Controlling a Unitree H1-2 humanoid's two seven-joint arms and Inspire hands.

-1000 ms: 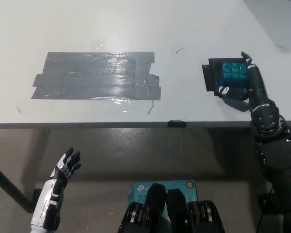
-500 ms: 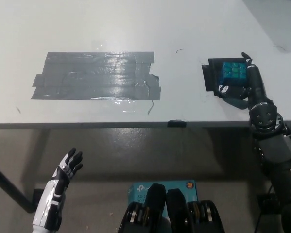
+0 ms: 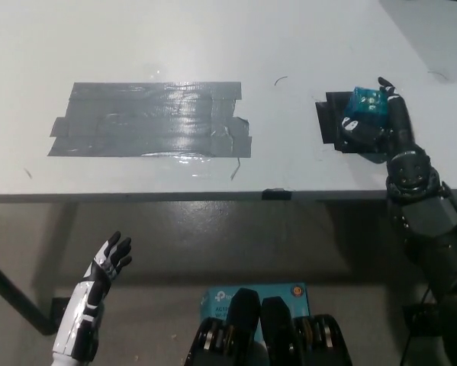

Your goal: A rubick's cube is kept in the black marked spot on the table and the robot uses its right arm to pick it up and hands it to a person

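Now the cube (image 3: 366, 105) sits tilted and a bit higher in the picture than half a second ago, when it lay flat on the black spot (image 3: 329, 122). The right hand (image 3: 379, 126) has curled tighter around it, fingers (image 3: 352, 124) wrapped on the near side and another up the far right edge. Looks like the lift has just begun: the cube is off square with the spot, one edge raised, though I can't tell if it is fully clear of the counter (image 3: 213, 46). So grasp done, pick-up in progress, handover still to come.

Cube position: over the far right part of the black spot, right side of the counter, in the right hand.

Left hand (image 3: 110, 259) rests low at the lower left, below the counter edge, fingers spread, holding nothing; barely shifted from the earlier frames.

Other things: a big grey tape patch (image 3: 152, 120) mid-counter, well apart from the cube, with a loose tape tail at its right end. A small dark mark near the far middle of the counter, another on the front edge. No person in view, so where the handover goes can't be told. Nothing blocks the lift; the only risk I'd judge is the tilted cube slipping if the hold is only on two sides.
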